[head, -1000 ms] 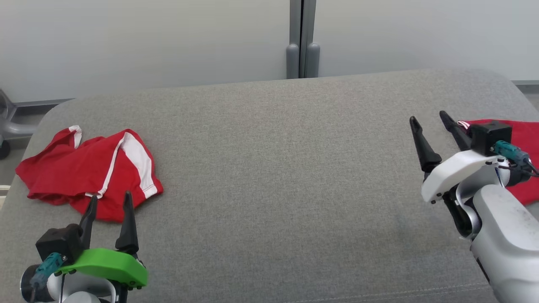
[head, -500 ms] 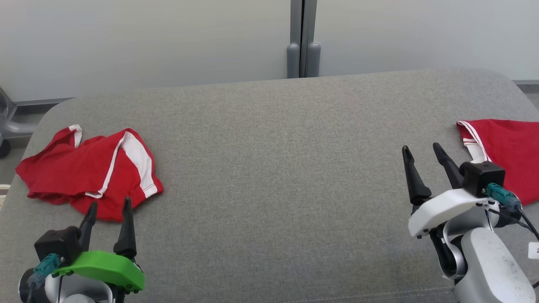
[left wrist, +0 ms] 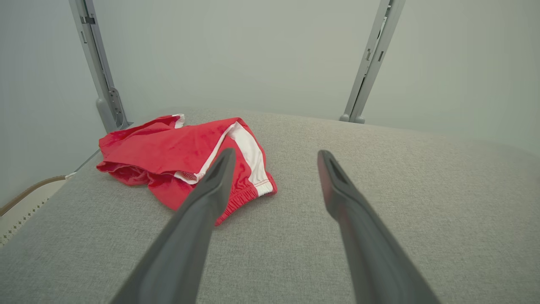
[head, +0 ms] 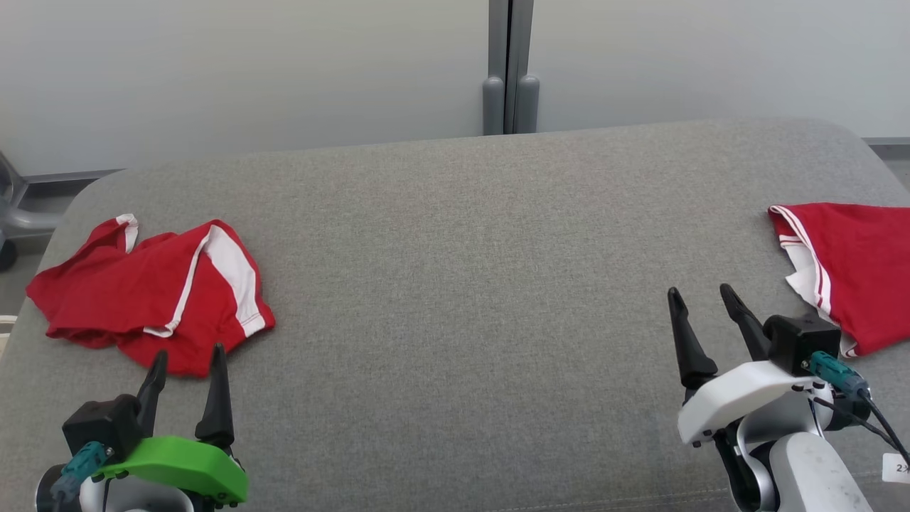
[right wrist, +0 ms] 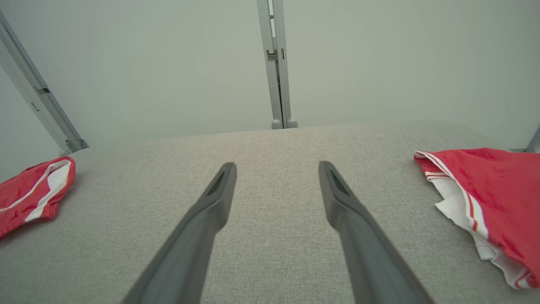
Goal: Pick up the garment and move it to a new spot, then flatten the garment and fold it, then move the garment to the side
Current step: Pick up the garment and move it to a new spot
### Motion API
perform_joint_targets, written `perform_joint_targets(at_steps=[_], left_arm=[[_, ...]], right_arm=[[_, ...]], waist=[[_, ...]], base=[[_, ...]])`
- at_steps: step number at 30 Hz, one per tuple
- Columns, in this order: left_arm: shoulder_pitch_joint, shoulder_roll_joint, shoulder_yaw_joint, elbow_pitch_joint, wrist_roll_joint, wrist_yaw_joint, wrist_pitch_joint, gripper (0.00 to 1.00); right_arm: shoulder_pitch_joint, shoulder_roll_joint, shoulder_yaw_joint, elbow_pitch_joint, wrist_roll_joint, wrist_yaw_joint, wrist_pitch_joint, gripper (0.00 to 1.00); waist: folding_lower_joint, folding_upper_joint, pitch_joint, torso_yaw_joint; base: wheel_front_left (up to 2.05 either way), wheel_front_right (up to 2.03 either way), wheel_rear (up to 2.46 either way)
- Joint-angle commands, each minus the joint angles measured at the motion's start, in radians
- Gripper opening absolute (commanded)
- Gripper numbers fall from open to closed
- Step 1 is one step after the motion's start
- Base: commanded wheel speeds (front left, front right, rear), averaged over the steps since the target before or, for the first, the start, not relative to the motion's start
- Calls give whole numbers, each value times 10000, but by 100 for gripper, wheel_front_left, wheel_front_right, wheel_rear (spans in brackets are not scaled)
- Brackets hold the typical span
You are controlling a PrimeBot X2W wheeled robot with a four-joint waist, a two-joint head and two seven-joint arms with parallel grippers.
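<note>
1. Item A: crumpled red garment (head: 153, 291) with white side stripes and a gathered elastic hem, probably shorts. It lies bunched on the left part of the grey padded surface (head: 462, 249), close to the left edge.
2. Item B: folded red garment (head: 853, 270) with white trim. It lies flat at the far right edge of the surface, partly cut off by the head view's border. It looks already folded and set aside, so Item A is judged the piece awaiting work.
3. Handling, judged:
   - Item A is light, soft and limp, with no stiffness.
   - It will sag and drag when lifted from one point, and its layers may slide over each other.
   - It is not fragile, and the woven surface offers some friction.
4. Hold points, judged: the elastic hem or the white-striped edge nearest the robot. These are thicker, stand slightly proud, and give the fingers something to pinch. Two well-separated points would help with flattening.
5. Left pincer (head: 187, 352):
   - It is released, with fingers spread and nothing between them.
   - It sits just short of Item A's near hem and points at it.
   - In the left wrist view (left wrist: 276, 153) one finger overlaps the hem of Item A (left wrist: 177, 156), while the other aims at bare surface.
6. Right pincer (head: 699, 291):
   - It is released and empty.
   - It is near Item B's near-left corner but apart from it, and well apart from Item A.
   - The right wrist view (right wrist: 276, 164) shows bare surface between its fingers.
</note>
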Motion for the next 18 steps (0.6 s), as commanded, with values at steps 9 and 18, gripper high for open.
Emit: perform_joint_targets(at_steps=[9,18], left_arm=[[253,95,23,26,-24,43,-76,100],[172,75,3,125,-46,-16,-91,100]], right_arm=[[374,112,129,-314,25,-15,232,100],[371,127,131,-335,151,-15,237,100]], waist=[[1,0,-21,-22],[1,0,5,82]], base=[[0,0,0],[0,0,0]])
